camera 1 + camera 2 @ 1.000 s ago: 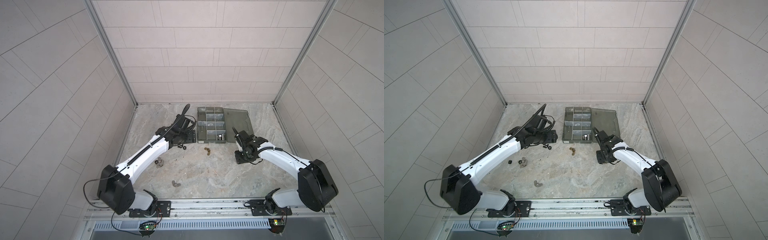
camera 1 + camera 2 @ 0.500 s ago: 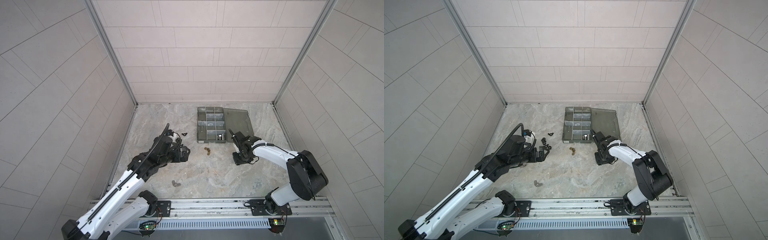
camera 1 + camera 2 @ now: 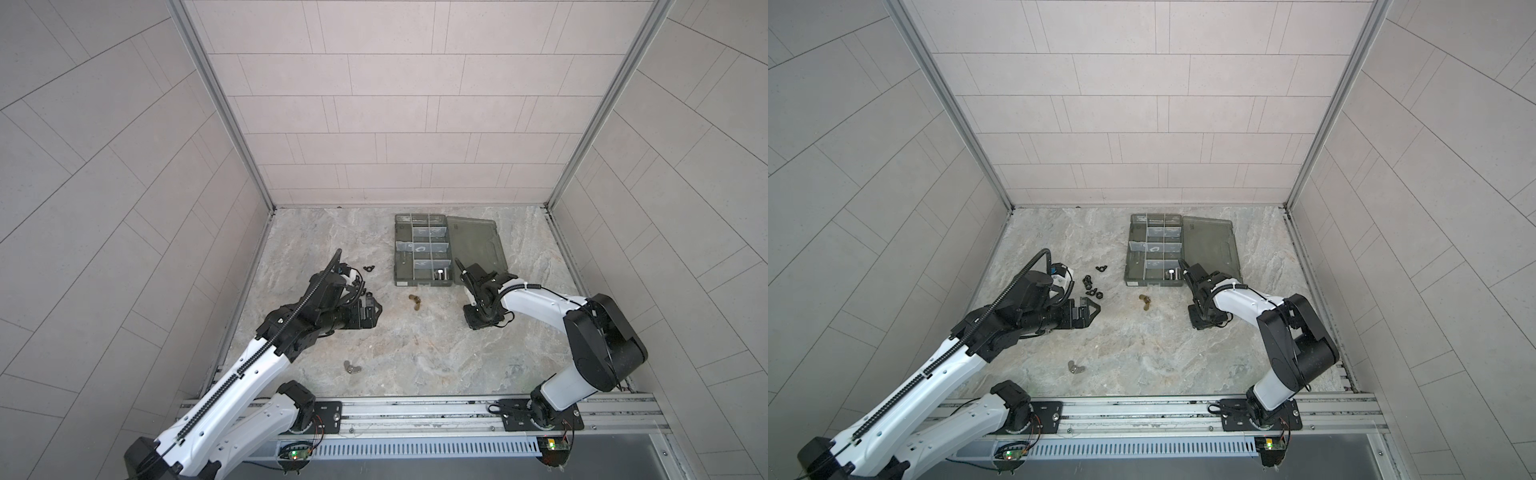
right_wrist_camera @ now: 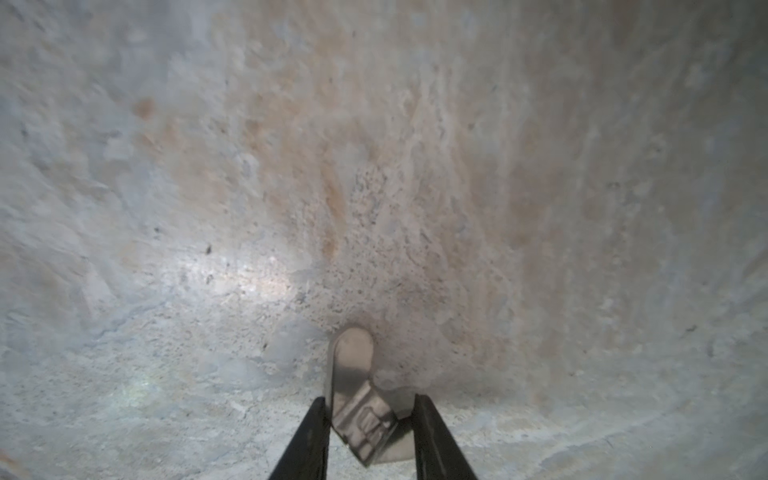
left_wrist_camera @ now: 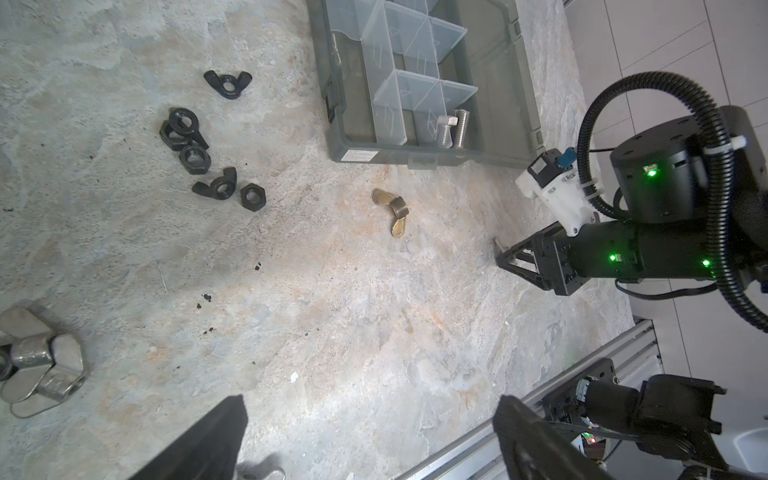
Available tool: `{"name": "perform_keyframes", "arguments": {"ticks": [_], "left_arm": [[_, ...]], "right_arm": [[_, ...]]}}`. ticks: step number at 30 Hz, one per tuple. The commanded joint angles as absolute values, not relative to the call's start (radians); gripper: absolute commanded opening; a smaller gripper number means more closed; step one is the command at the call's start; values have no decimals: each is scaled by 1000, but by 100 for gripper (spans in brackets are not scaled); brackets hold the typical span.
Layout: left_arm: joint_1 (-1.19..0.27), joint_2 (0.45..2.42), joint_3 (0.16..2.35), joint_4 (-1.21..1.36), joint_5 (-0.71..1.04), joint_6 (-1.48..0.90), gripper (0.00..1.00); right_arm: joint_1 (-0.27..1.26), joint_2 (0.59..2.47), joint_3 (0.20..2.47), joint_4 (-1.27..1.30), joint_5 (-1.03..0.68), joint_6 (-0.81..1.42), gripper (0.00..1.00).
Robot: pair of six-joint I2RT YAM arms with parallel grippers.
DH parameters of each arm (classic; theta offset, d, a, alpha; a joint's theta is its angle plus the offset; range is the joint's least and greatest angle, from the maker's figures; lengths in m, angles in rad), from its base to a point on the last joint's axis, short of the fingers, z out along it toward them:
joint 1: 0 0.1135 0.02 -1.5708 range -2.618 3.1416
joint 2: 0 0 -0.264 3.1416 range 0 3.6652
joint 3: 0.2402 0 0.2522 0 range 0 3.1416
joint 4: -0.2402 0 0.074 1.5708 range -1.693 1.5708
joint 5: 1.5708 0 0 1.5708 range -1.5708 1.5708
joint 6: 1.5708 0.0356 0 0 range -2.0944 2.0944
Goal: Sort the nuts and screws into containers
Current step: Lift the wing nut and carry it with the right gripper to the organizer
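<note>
Gripped wing nut (image 4: 353, 374): silver and dull. It sits between the right gripper (image 4: 365, 405) fingers, and both black fingers (image 4: 307, 436) press on its sides. One rounded wing sticks out past the tips. There's a stamped mark on its body, not legible. In both top views the right gripper points down at the marble table (image 3: 415, 353), near the box's near right corner.

Organizer box (image 3: 422, 284): smoky grey with clear dividers. Its lid (image 3: 478, 245) lies flat, open to its right. There's a white label (image 5: 359, 156) on the near wall, print too small to read. Two silver hex bolts (image 5: 451, 129) lie side by side in the near right compartment.

Loose on the table:
- brass wing nut (image 5: 395, 208), just in front of the box
- black nuts (image 5: 187, 141), hex and winged mixed, clustered well left of it
- spare silver wing nuts (image 5: 37, 361), two touching, nearer the front rail (image 3: 415, 409)

Left gripper (image 5: 370, 415): fingers spread wide with nothing between them. It's above the table, between the black nuts and the spare silver wing nuts.
</note>
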State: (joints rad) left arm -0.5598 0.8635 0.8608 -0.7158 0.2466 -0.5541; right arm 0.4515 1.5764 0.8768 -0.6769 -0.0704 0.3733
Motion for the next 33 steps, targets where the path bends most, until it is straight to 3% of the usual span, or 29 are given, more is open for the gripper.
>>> {"name": "perform_keyframes", "arguments": {"ticks": [1,10,16,33], "left_arm": [[-566,870,942,-803,271,-514,100],[-568,867,989,-899,224,-468,100],[-568,861,974,-904,211,-471,100],[-567,930,1009,-945,131,-450,100]], "right_arm": [[456,1576,875,-679,-75,377,33],[468,1610,899,-682,-88,370,23],[488,1618,923,-703,-77,370,10],[502,1570,1035,-780,-73,388,9]]}}
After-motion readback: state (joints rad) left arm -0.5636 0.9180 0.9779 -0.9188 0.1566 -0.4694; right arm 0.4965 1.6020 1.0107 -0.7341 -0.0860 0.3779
